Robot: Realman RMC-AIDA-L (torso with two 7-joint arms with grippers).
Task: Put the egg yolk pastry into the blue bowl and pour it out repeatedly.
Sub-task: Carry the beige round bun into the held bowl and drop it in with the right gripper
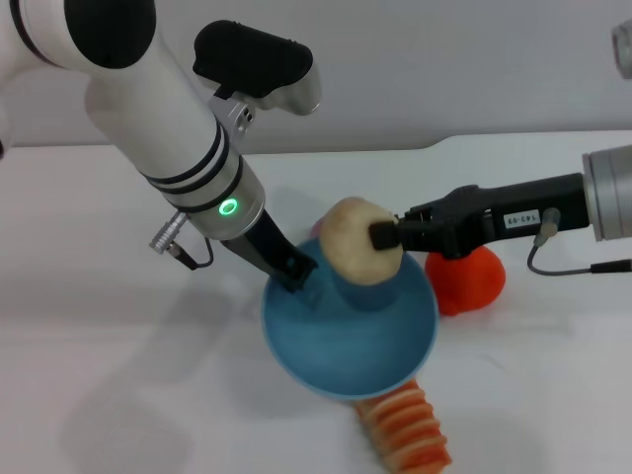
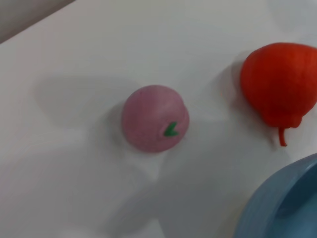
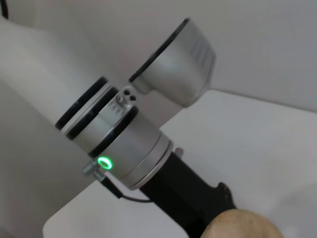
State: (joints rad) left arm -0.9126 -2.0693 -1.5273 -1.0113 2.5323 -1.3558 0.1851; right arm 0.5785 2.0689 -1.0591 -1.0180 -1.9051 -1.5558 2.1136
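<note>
Right gripper (image 1: pixel 387 237) pinches egg yolk pastry (image 1: pixel 354 242) above blue bowl (image 1: pixel 341 346). Left gripper (image 1: pixel 296 272) grips bowl's rim, apparently clamped.

Red pear (image 1: pixel 472 278) sitting on the white table (image 1: pixel 89 395) at 3 o'clock of centre, striped roll (image 1: pixel 407 427) lying at 6 o'clock, pink ball (image 2: pixel 155 118) with green mark resting apart from the pear.

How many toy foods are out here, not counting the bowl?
4. The egg yolk pastry is in the right gripper, the red pear beside the blue bowl, the striped roll before it, the pink ball behind; others may hide.
</note>
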